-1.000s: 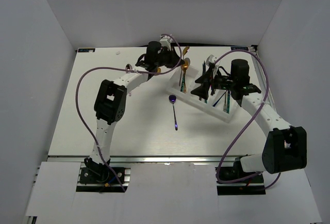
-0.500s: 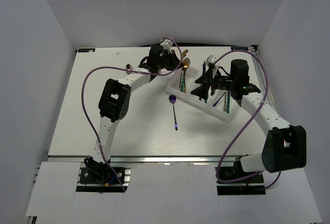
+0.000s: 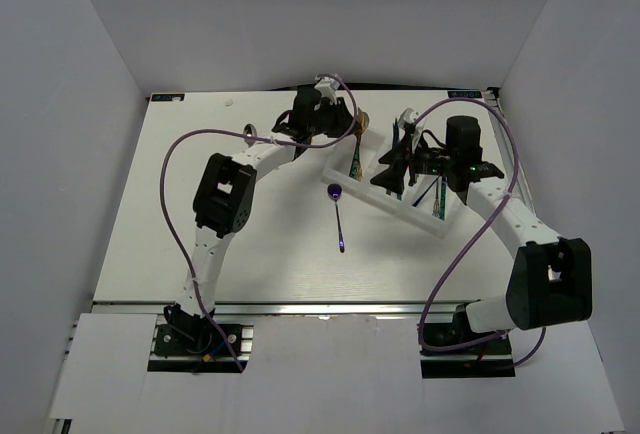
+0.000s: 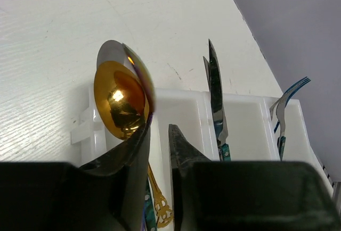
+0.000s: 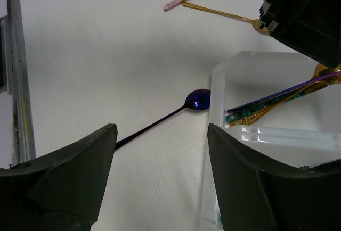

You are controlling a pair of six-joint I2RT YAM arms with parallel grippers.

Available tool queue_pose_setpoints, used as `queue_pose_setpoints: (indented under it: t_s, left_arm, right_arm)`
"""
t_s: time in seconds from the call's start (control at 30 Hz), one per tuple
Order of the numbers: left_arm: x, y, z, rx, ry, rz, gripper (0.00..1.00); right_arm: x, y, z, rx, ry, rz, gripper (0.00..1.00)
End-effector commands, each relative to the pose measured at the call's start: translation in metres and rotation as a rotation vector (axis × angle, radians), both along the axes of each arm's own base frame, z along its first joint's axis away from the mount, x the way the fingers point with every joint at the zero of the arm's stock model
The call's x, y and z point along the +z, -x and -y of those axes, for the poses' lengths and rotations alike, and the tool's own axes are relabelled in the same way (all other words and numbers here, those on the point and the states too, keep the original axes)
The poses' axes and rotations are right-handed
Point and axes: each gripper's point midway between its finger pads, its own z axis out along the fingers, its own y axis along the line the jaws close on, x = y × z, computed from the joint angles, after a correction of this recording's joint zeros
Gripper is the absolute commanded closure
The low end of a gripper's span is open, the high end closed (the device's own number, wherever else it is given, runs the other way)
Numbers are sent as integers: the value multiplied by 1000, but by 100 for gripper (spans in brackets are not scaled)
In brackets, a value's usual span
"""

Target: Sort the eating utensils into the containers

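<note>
The white three-compartment tray (image 3: 437,222) lies at the back right of the table. My left gripper (image 3: 338,124) hovers over its far-left end with its jaws narrowly apart and nothing pinched between them (image 4: 159,140). A gold spoon (image 4: 120,100) lies in the left compartment with its bowl on the end wall, an iridescent spoon (image 4: 139,71) beside it. A knife (image 4: 216,98) lies in the middle compartment and blue forks (image 4: 282,115) in the right one. My right gripper (image 3: 392,176) is wide open and empty over the tray's near-left edge (image 5: 160,130). A purple spoon (image 3: 340,216) lies on the table, also in the right wrist view (image 5: 197,99).
A gold utensil (image 5: 218,13) lies on the table beyond the tray, next to the left gripper's body. The tray wall (image 5: 217,90) stands just right of the purple spoon's bowl. White walls enclose the table on three sides.
The left gripper has moved right and lowered the gold spoon, earlier held up behind the tray, into the left compartment. The right arm has barely moved.
</note>
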Motion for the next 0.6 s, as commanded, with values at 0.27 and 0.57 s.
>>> queue_pose_setpoints:
  t_s: [0.27,0.57]
  left_arm:
    - [62,3,0,17,-18,127,52]
    - [127,52,-58,72,-138,253,30]
  right_arm:
    - [-3,-1,-1,17,2,-23,25]
    - [-56,5,-43,-21,320,-48,22]
